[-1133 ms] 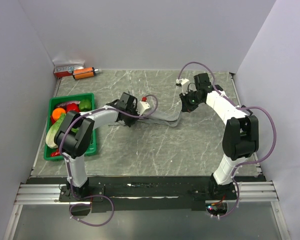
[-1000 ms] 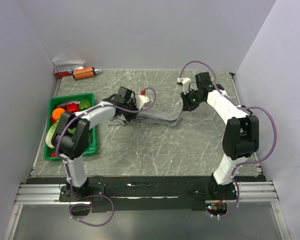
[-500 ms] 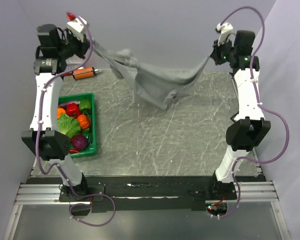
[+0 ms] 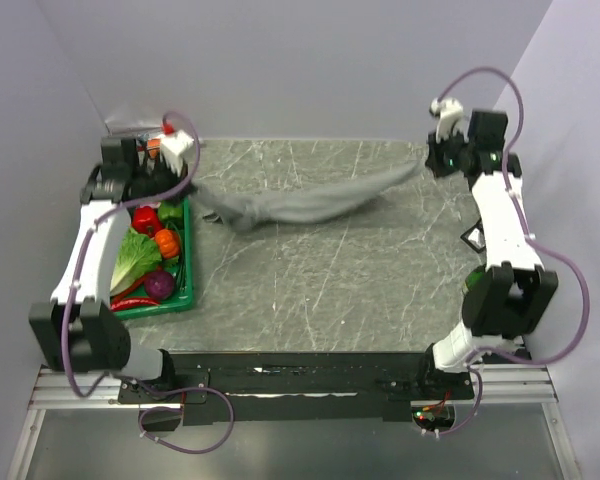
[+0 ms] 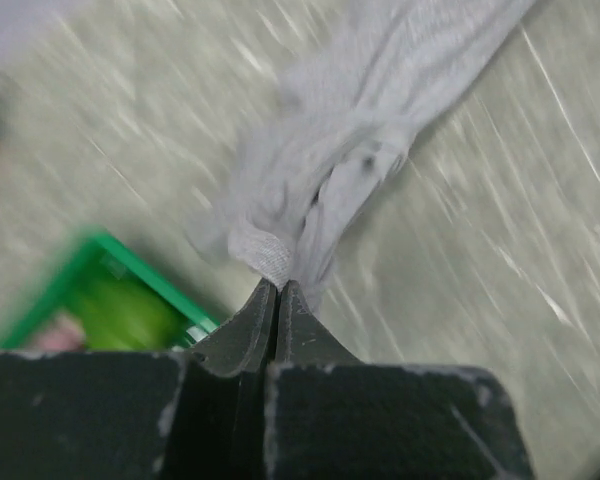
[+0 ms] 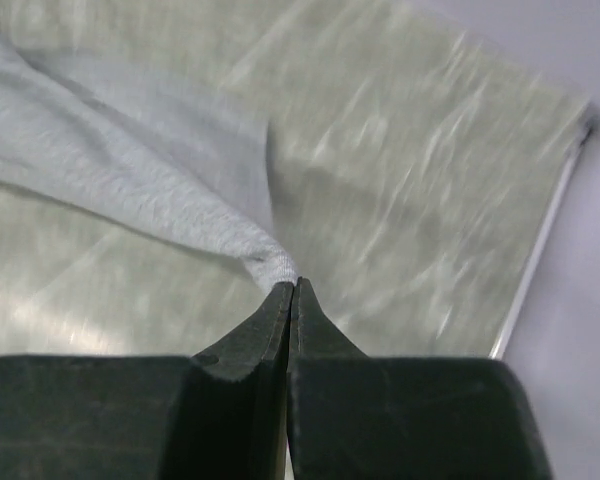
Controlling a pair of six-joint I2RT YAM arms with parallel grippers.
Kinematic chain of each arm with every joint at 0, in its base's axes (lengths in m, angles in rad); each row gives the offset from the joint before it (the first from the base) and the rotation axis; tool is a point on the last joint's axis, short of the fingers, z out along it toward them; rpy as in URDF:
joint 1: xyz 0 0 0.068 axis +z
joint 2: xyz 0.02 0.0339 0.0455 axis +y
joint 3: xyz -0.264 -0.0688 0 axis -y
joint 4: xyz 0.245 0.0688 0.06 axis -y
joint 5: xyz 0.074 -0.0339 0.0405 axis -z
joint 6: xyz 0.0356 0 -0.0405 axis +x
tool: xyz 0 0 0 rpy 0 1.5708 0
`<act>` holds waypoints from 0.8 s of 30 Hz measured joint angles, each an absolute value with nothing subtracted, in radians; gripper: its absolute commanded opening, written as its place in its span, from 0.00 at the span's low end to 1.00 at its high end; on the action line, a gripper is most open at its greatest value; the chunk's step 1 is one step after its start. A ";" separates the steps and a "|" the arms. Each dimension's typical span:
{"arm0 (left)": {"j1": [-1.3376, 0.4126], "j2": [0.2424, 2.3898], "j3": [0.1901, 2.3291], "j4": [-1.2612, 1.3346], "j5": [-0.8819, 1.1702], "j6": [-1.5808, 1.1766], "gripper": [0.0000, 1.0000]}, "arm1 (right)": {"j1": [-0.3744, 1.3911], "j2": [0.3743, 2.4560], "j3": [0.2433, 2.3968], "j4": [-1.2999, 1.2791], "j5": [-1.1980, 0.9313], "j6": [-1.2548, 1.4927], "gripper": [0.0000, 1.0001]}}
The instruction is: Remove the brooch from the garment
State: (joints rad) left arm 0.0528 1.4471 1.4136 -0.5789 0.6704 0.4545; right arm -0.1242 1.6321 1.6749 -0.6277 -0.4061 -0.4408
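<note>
Grey garment (image 4: 300, 205) strung across bench (image 4: 330, 290), 10 to 2 o'clock. Left end effector (image 5: 278, 286) clamped on its 10 o'clock end, near green crate (image 4: 189, 270). Right end effector (image 6: 292, 288) clamped on its 2 o'clock corner.

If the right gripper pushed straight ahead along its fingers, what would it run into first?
The rumpled grey fabric garment: the right gripper is shut on its hem, so the cloth lies directly ahead. Beyond it probably comes the grey marbled table top, though depth is unclear.
</note>
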 measured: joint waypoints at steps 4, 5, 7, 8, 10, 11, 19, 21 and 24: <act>0.056 1.255 1.159 -0.696 0.671 0.537 0.55 | -0.132 1.445 1.393 -0.692 -0.416 -0.504 0.00; 0.056 1.220 1.115 -0.727 0.667 0.559 0.62 | -0.132 1.414 1.343 -0.713 -0.420 -0.518 0.00; 0.055 1.182 1.055 -0.753 0.655 0.566 0.65 | -0.131 1.380 1.269 -0.737 -0.427 -0.538 0.00; 0.055 1.177 1.037 -0.753 0.647 0.555 0.66 | -0.131 1.377 1.241 -0.748 -0.434 -0.545 0.00; 0.055 1.198 1.031 -0.721 0.633 0.513 0.66 | -0.131 1.397 1.210 -0.764 -0.440 -0.544 0.00; 0.055 1.220 1.036 -0.691 0.628 0.482 0.66 | -0.131 1.413 1.206 -0.768 -0.442 -0.541 0.00; 0.028 1.671 1.357 -0.530 0.482 0.165 0.63 | -0.108 1.516 1.273 -0.749 -0.468 -0.494 0.00; 0.025 1.776 1.422 -0.514 0.427 0.096 0.63 | -0.105 1.531 1.300 -0.742 -0.474 -0.485 0.00; 0.017 1.861 1.446 -0.499 0.349 0.040 0.62 | -0.104 1.542 1.323 -0.725 -0.484 -0.468 0.00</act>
